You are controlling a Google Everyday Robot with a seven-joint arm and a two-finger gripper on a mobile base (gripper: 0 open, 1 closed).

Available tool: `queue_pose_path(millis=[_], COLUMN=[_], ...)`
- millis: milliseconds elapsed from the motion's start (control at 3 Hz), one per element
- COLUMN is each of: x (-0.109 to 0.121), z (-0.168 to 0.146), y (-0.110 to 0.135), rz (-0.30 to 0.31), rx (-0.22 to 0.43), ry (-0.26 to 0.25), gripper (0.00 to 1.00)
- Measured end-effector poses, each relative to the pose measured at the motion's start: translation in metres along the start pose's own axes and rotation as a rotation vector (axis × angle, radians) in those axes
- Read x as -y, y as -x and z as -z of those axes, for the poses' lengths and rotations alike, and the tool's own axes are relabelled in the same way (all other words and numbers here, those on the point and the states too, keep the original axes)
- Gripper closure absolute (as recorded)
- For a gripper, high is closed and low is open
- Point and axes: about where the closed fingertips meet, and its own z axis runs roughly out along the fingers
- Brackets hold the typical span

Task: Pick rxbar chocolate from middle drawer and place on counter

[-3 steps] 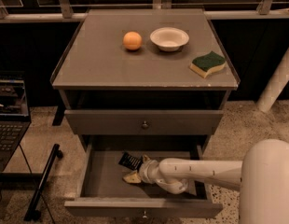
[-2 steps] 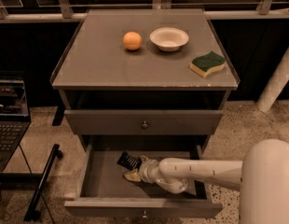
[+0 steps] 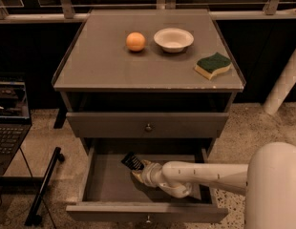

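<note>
Reaching into the open middle drawer, the gripper sits against the rxbar chocolate. It holds the bar by one end. Bare floor lies toward the left wall.

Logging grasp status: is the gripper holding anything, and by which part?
Yes, the rxbar chocolate, by one end. The gripper is in the open middle drawer, at one end of the rxbar chocolate, with its fingers closed on it.
</note>
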Motion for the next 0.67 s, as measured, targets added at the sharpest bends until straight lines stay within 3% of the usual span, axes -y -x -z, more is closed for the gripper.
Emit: queue_pose_path(millis=[333, 667], x=[0.0, -0.0067], z=[0.0018, 0.0014], y=[0.002, 0.0011], rz=[0.0, -0.003], rx=[0.0, -0.004], ry=[0.0, 0.058], gripper=[1.0, 1.0])
